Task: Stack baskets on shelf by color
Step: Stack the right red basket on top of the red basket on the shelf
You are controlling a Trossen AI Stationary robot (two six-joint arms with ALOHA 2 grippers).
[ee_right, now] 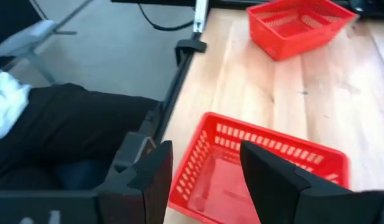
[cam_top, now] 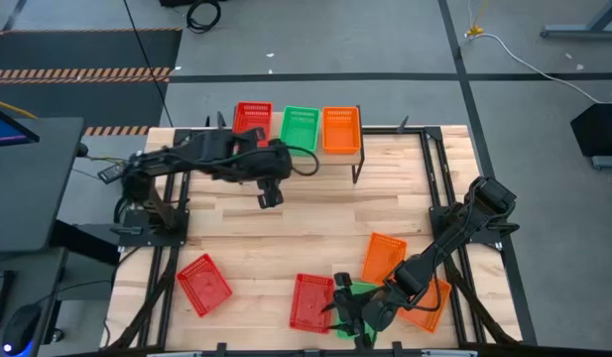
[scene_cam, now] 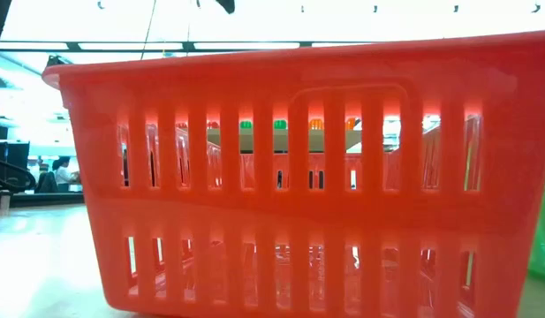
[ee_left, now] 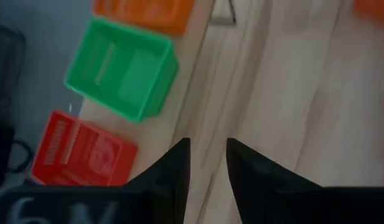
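Note:
The shelf (cam_top: 315, 149) stands at the table's far edge and carries one red basket (cam_top: 253, 118), one green basket (cam_top: 301, 126) and one orange basket (cam_top: 341, 128) side by side. My left gripper (cam_top: 270, 195) (ee_left: 208, 163) hovers open in front of the shelf, holding nothing. My right gripper (cam_top: 347, 309) (ee_right: 207, 149) is open near the table's near edge, its fingers above a red basket (cam_top: 312, 300) (ee_right: 266, 168) resting on its base. A green basket (cam_top: 365, 290) lies partly under that arm. Two orange baskets (cam_top: 383, 257) (cam_top: 431, 305) and another red basket (cam_top: 203, 284) (ee_right: 294, 22) also rest on the table.
Bare wood lies across the table's middle (cam_top: 315, 223). The low view is filled by the side wall of a red basket (scene_cam: 290, 177). Black frame rails (cam_top: 439, 188) run along the table's sides. A person's dark-clothed legs (ee_right: 61, 124) show beyond the near edge.

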